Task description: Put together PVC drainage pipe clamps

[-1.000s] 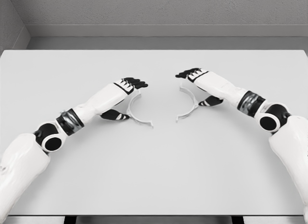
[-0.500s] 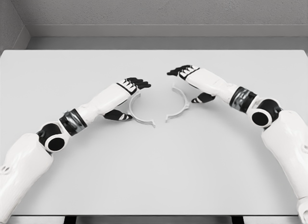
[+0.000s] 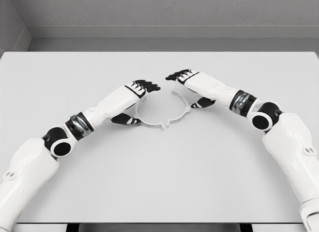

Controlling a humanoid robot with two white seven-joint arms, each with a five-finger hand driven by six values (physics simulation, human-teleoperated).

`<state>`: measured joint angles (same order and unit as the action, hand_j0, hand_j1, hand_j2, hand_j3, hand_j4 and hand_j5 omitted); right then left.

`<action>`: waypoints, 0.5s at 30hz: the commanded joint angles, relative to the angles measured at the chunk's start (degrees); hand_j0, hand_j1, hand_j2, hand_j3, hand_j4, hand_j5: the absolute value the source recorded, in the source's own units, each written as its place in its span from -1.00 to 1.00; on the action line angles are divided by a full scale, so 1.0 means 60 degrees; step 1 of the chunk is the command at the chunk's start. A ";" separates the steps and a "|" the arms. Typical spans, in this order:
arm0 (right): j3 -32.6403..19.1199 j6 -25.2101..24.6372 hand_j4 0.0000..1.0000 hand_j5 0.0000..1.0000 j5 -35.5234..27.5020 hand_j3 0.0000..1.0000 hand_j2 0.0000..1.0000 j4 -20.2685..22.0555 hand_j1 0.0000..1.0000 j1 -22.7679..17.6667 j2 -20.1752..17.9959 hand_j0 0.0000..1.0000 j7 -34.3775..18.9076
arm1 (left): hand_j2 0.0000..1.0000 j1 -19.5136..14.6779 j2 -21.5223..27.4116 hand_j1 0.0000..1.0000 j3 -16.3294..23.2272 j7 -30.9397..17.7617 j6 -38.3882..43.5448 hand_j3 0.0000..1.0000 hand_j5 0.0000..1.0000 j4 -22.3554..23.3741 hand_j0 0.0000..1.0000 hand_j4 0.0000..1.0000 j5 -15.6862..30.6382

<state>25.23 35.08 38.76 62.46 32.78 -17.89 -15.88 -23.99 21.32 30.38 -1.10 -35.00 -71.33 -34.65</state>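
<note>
Where each clamp half runs under its hand, I lose it: left hand (image 3: pixel 141 87) pushes the left clamp half (image 3: pixel 148 123), right hand (image 3: pixel 180 76) the right clamp half (image 3: pixel 181 110), lower ends nearly meeting on the counter (image 3: pixel 159 182).

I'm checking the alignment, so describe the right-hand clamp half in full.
The right clamp half is a thin white half-ring, plastic by its look, lying on the grey table with its open side facing left. A small flat tab ends each tip. Its lower tab nearly meets the left clamp half; whether they touch is unclear. The right hand pushes against its outer curve.
</note>
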 commanded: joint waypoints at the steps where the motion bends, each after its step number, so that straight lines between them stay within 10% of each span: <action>1: 0.0044 -0.0014 1.00 1.00 -0.0072 1.00 1.00 0.0005 1.00 0.0000 0.0125 1.00 -0.0004 | 1.00 0.0000 0.0065 1.00 -0.0097 0.0007 0.0000 1.00 1.00 0.0052 1.00 1.00 0.0076; 15: 0.0161 -0.0014 1.00 1.00 -0.0087 1.00 1.00 0.0078 1.00 0.0117 0.0257 1.00 -0.0019 | 1.00 0.0014 0.0240 1.00 -0.0376 0.0007 0.0000 1.00 1.00 0.0096 1.00 1.00 0.0135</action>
<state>26.01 35.08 38.66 62.86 33.49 -16.45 -16.01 -23.91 22.73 28.27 -1.09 -35.00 -70.72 -34.23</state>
